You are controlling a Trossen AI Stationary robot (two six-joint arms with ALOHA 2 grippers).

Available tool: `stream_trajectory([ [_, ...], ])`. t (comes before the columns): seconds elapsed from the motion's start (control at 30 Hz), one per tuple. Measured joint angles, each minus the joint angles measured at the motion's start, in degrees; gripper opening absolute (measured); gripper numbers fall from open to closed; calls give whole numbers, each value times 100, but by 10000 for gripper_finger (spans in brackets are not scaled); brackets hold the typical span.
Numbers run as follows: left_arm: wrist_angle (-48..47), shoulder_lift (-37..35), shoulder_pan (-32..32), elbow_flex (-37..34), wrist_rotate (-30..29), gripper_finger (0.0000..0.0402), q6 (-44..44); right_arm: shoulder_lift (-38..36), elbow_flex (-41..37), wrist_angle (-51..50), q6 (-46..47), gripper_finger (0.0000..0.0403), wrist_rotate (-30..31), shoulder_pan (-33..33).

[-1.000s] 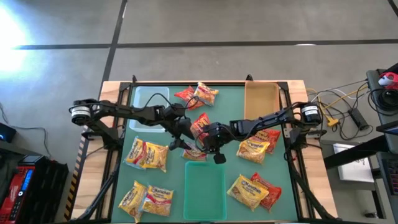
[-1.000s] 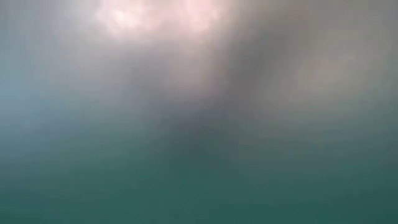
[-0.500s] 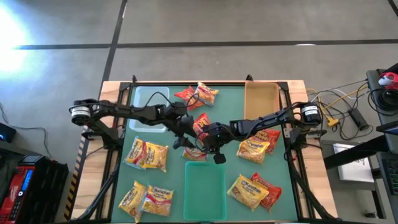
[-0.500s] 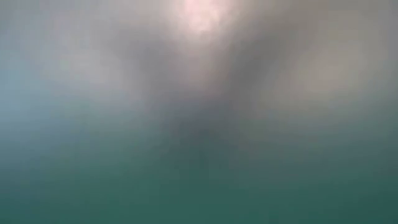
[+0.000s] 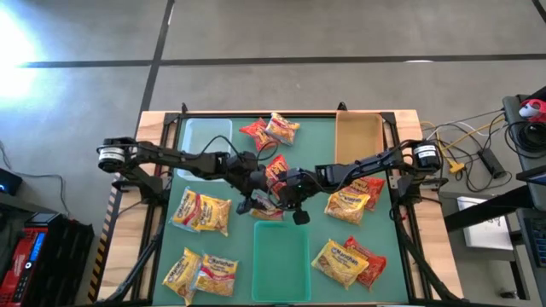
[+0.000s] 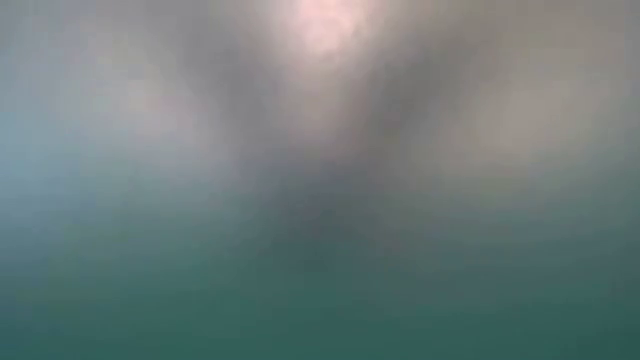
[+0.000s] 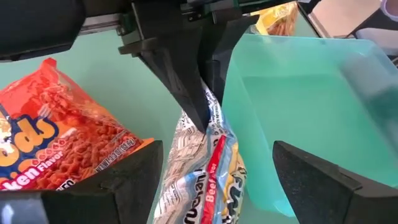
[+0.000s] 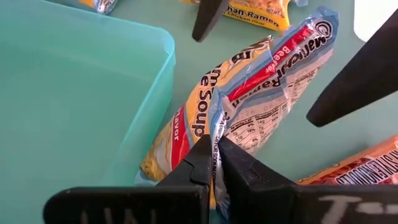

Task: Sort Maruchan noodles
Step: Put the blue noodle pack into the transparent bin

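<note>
My right gripper (image 8: 216, 144) is shut on a yellow-and-white beef ramen packet (image 8: 261, 87) with a red stripe. It lies mid-table (image 5: 269, 207), beside the far wall of the green tray (image 8: 74, 93). My left gripper (image 7: 217, 149) is open, one finger on each side of that same packet (image 7: 199, 180); whether it touches I cannot tell. In the high view the two grippers meet head-on, left (image 5: 256, 203) and right (image 5: 283, 200). A red packet (image 5: 275, 170) lies just beyond them. The low view is only blur. My right gripper pinches the packet's raised back seam (image 8: 214, 127) between its two fingers (image 7: 186, 93), slanting down from above. The packet's printed back faces up, pulled into a ridge at the seam. Its yellow edge (image 8: 163, 158) sits against the green tray's wall.
The green tray (image 5: 281, 256) sits at the near edge, a clear tray (image 5: 205, 136) far left and a tan tray (image 5: 358, 136) far right. Yellow packets lie at near left (image 5: 202, 211) and near right (image 5: 341, 260). Red and yellow ones lie at the far middle (image 5: 271, 130).
My left arm has moved only a little, its gripper still around the packet that my right gripper holds. My right gripper and the packet have stayed in place.
</note>
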Motion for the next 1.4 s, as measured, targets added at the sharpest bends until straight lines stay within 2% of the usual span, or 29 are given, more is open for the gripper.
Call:
stream_trajectory([
  [0.43, -55, 608, -32, -15, 0, 286, -142, 0, 28, 256, -3, 8, -2, 0],
  [0.83, -137, 654, -39, -15, 2, 278, -242, 0, 28, 278, -7, 8, 0, 0],
  [0.97, -138, 654, -39, -15, 2, 249, -304, 0, 28, 255, 9, 8, 0, 0],
  [1.13, -139, 654, -39, -15, 2, 188, -363, -88, 28, 149, 213, 9, 0, -2],
  [1.4, -144, 654, -39, -15, 0, 90, -349, -817, 28, -490, 250, 9, 2, -15],
])
